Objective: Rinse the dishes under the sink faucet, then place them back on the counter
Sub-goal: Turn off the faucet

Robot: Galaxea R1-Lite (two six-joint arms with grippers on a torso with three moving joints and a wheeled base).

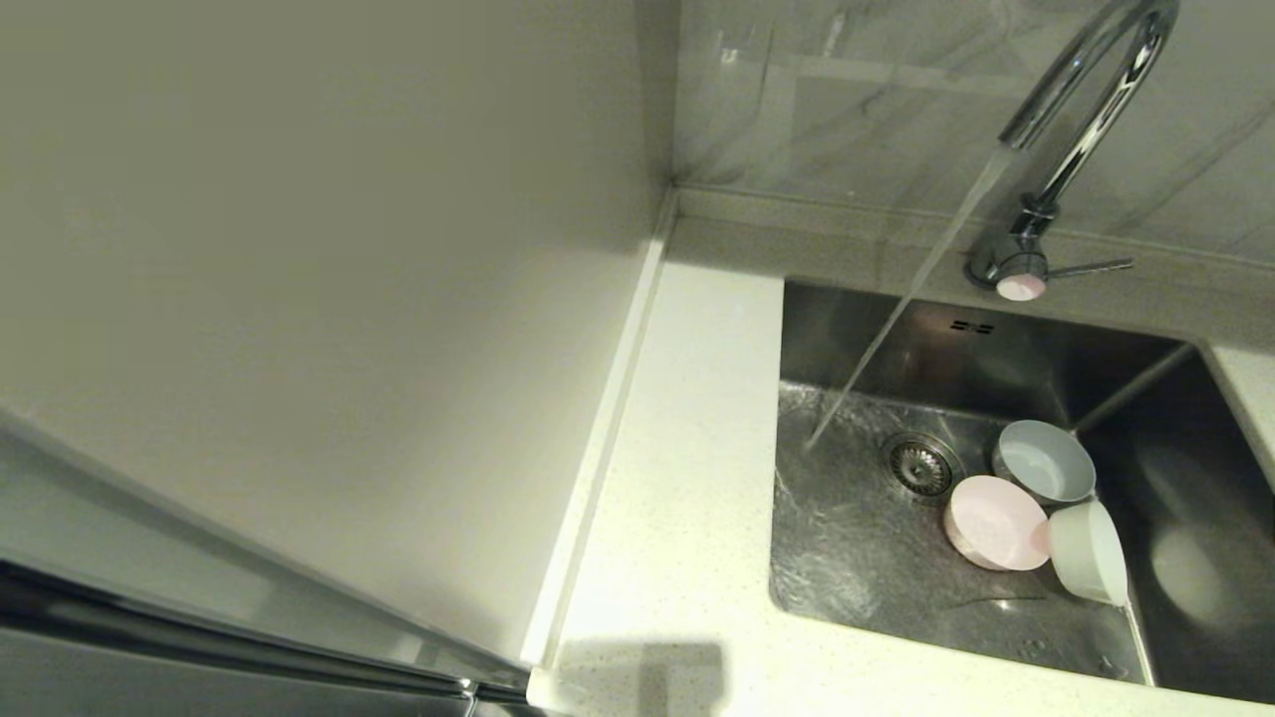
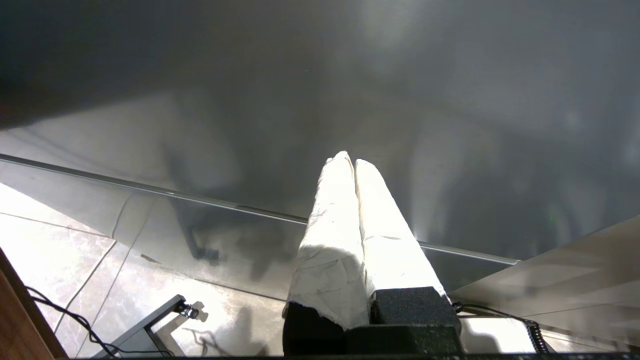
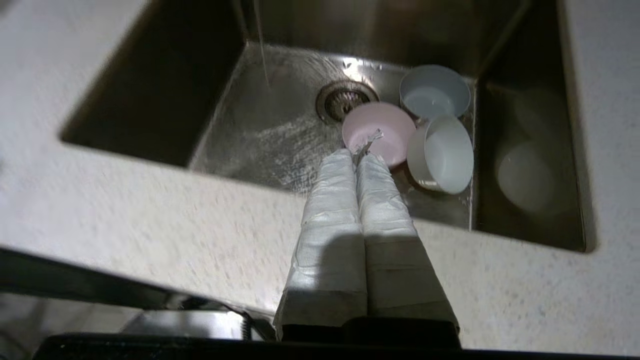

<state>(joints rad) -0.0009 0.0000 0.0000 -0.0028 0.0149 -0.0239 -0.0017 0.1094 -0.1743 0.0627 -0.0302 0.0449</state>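
Three bowls lie in the steel sink (image 1: 857, 558), right of the drain strainer (image 1: 922, 464). The grey-blue bowl (image 1: 1044, 461) (image 3: 434, 91) sits upright, the pink bowl (image 1: 996, 522) (image 3: 382, 126) leans beside it, and the white bowl (image 1: 1088, 553) (image 3: 442, 154) lies tipped on its side. Water runs from the chrome faucet (image 1: 1081, 110) onto the sink floor left of the drain. My right gripper (image 3: 359, 154) is shut and empty, above the sink's near edge, short of the pink bowl. My left gripper (image 2: 348, 161) is shut, parked low away from the sink. Neither gripper shows in the head view.
The cream speckled counter (image 1: 677, 478) runs left of and in front of the sink. A beige wall panel (image 1: 299, 299) stands on the left. The faucet's lever (image 1: 1091, 267) points right. The left wrist view holds a tiled floor (image 2: 55, 235), cables and a metal bar.
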